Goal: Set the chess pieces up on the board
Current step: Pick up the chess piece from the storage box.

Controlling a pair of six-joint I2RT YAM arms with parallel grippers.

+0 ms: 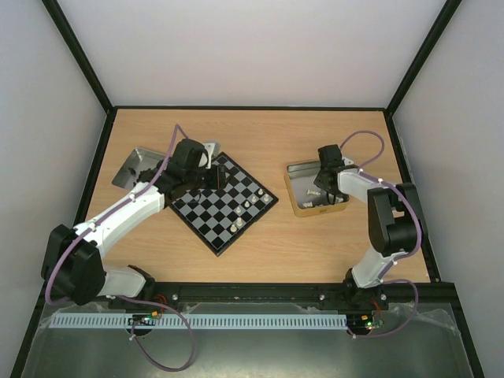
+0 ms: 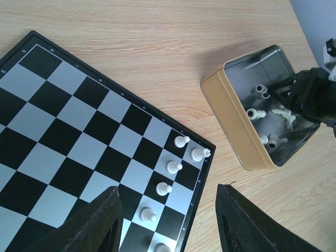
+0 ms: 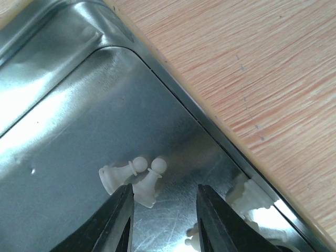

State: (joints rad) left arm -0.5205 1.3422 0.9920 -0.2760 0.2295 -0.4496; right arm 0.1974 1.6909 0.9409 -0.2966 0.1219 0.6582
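The board lies turned like a diamond left of centre, and several white chess pieces stand along its right edge. My left gripper hangs open with nothing between its fingers; from above it is over the board's far corner. My right gripper reaches down into a gold-walled tin. In the right wrist view its jaws stand apart just above the tin floor. Two pawns lie there, one against the left finger and another behind it. Nothing is clamped.
More pieces lie in the tin's corner to the right of the jaws. A shallow metal tray sits at the back left behind the left arm. Black frame posts and white walls bound the wooden table.
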